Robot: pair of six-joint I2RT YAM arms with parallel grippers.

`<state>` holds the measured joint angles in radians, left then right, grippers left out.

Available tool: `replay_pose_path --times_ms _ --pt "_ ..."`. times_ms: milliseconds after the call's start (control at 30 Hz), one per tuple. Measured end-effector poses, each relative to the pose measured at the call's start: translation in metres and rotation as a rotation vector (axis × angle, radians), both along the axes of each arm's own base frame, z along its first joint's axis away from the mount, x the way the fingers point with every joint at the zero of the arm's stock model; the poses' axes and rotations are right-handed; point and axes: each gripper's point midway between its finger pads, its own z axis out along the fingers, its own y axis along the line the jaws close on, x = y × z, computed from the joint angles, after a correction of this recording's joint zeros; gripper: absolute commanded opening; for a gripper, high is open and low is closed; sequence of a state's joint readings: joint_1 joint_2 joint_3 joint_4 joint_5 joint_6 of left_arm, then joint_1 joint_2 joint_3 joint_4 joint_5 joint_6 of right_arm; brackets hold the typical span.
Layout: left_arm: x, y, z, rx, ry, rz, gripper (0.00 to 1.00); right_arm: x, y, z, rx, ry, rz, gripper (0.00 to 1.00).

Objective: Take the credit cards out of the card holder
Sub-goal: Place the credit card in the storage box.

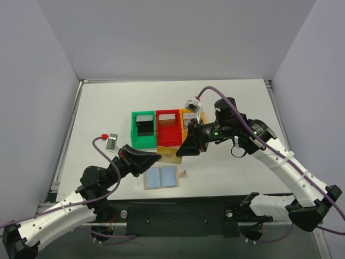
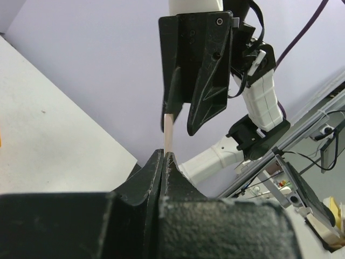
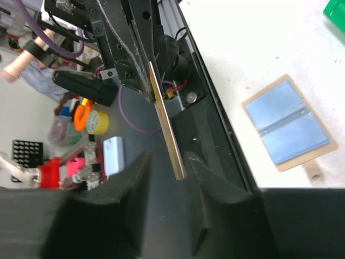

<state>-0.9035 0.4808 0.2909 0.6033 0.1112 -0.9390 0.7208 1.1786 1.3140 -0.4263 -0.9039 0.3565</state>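
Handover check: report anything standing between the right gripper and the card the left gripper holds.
Nothing visible. The card, pinched in the left gripper, has its free end between the open fingers of the right gripper.

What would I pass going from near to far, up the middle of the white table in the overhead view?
card holder, lying open → tan card → red bin
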Motion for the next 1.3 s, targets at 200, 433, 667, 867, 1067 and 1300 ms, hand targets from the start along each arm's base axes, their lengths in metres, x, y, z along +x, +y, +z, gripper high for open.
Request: replay_pose_path --times_ms 200,433,667,867,1067,1300 --pt "-0.008 -0.002 0.008 0.029 -0.056 -0.031 0.00 0.005 -0.003 0.007 -0.061 -0.035 0.016 0.42" --pt "-0.028 -0.012 0.020 0.086 -0.135 -0.140 0.00 0.007 -0.011 0.029 -0.099 -0.130 0.039 0.24" --pt "-0.037 -0.022 0.006 0.144 -0.132 -0.225 0.00 -0.013 -0.016 0.020 -0.149 -0.135 0.112 0.36" --pt "-0.038 -0.024 0.004 0.161 -0.142 -0.243 0.00 -0.030 -0.015 0.010 -0.194 -0.137 0.173 0.36" --pt "-0.037 -0.026 0.005 0.167 -0.149 -0.243 0.00 -0.033 -0.013 0.003 -0.222 -0.139 0.188 0.30" --pt "-0.036 -0.026 0.004 0.168 -0.148 -0.242 0.00 -0.030 -0.013 0.001 -0.234 -0.155 0.181 0.38"
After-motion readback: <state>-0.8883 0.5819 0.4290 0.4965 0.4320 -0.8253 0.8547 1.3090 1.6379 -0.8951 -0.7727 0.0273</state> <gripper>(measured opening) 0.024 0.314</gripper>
